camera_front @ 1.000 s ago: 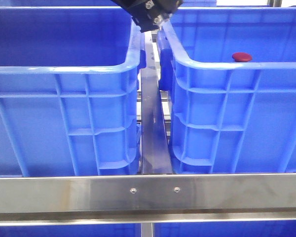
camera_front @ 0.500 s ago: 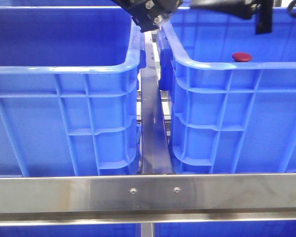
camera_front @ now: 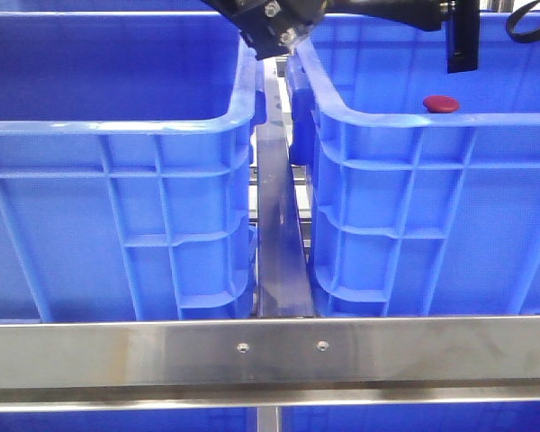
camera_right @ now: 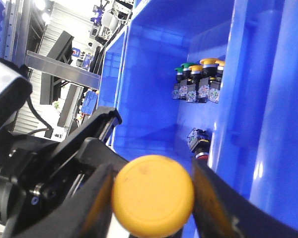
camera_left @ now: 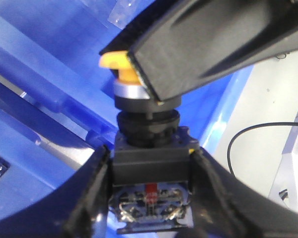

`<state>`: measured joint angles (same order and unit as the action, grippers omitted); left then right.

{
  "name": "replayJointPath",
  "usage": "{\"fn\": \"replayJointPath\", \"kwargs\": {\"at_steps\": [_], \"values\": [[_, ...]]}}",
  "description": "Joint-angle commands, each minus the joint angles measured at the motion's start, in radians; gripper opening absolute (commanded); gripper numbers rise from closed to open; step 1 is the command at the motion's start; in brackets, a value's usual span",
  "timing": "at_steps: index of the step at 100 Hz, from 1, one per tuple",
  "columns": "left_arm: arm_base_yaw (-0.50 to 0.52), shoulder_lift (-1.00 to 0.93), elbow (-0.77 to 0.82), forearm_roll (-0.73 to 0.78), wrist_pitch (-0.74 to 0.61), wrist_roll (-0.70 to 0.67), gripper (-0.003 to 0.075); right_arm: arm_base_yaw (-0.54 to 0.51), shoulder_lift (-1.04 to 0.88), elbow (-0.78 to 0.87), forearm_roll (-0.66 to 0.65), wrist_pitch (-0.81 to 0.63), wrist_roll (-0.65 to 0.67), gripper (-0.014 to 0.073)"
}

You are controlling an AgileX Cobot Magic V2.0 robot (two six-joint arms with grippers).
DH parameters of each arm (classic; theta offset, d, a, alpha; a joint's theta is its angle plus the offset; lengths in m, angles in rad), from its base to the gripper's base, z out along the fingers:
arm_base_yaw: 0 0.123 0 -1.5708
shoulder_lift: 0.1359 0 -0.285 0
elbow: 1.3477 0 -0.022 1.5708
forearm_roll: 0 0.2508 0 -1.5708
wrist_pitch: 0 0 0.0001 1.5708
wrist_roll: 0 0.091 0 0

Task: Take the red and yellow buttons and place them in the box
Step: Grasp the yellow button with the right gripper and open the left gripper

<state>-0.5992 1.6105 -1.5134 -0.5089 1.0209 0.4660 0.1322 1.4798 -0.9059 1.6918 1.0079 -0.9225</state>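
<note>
A yellow button sits between both grippers, above the gap between the two crates. My left gripper [camera_left: 150, 198] is shut on the button's black body [camera_left: 150, 166]; its yellow cap [camera_left: 118, 63] pokes out beyond. My right gripper [camera_right: 153, 198] has a finger against each side of that yellow cap [camera_right: 153, 194]. In the front view the left gripper [camera_front: 279, 27] and the right arm [camera_front: 405, 11] meet at the top edge. A red button [camera_front: 441, 103] lies inside the box [camera_front: 405, 120], the blue crate on the right.
A like blue crate [camera_front: 117, 126] with a darker inside stands on the left. A steel bar [camera_front: 279, 234] runs between the crates, and a steel rail [camera_front: 270, 351] crosses the front. Several green-, yellow- and red-capped buttons [camera_right: 198, 79] lie inside a crate in the right wrist view.
The right arm came into view at the top right and moved left up to the left gripper. The left gripper and the red button have stayed put.
</note>
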Motion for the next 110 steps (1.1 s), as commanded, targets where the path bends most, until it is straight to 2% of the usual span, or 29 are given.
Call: {"fn": "replayJointPath", "kwargs": {"at_steps": [1, 9, 12, 16, 18, 26, 44, 65, 94, 110], "values": [[-0.007, -0.048, -0.032, -0.05, -0.019, -0.002, 0.0143, 0.002, -0.03, -0.031, 0.064, 0.06, -0.004, 0.0245], [-0.007, -0.048, -0.032, -0.05, -0.018, -0.002, 0.031, 0.0, -0.03, -0.032, 0.066, 0.055, -0.004, 0.0245], [-0.007, -0.048, -0.032, -0.05, -0.02, -0.002, 0.0413, -0.001, -0.03, -0.036, 0.069, 0.052, -0.006, 0.0245], [-0.007, -0.048, -0.032, -0.05, -0.023, -0.002, 0.0479, -0.004, -0.03, -0.042, 0.069, 0.052, -0.011, 0.0245], [-0.007, -0.048, -0.032, -0.05, -0.027, -0.002, 0.0538, -0.008, -0.03, -0.046, 0.069, 0.052, -0.019, 0.0245], [-0.007, -0.048, -0.032, -0.05, -0.028, -0.002, 0.0642, -0.026, -0.03, -0.079, 0.064, 0.057, -0.048, 0.0245], [-0.007, -0.048, -0.032, -0.05, -0.019, -0.002, 0.0659, -0.109, -0.03, -0.171, 0.022, 0.032, -0.116, 0.0245], [-0.007, -0.048, -0.032, -0.05, -0.015, -0.002, 0.0659, -0.213, -0.03, -0.253, -0.124, -0.066, -0.173, 0.0245], [-0.007, -0.048, -0.032, -0.05, -0.015, -0.002, 0.0658, -0.253, -0.031, -0.262, -0.371, -0.361, -0.287, 0.0245], [-0.007, -0.048, -0.032, -0.05, -0.015, -0.002, 0.0658, -0.253, -0.028, -0.261, -0.395, -0.553, -0.302, 0.0245]]}}
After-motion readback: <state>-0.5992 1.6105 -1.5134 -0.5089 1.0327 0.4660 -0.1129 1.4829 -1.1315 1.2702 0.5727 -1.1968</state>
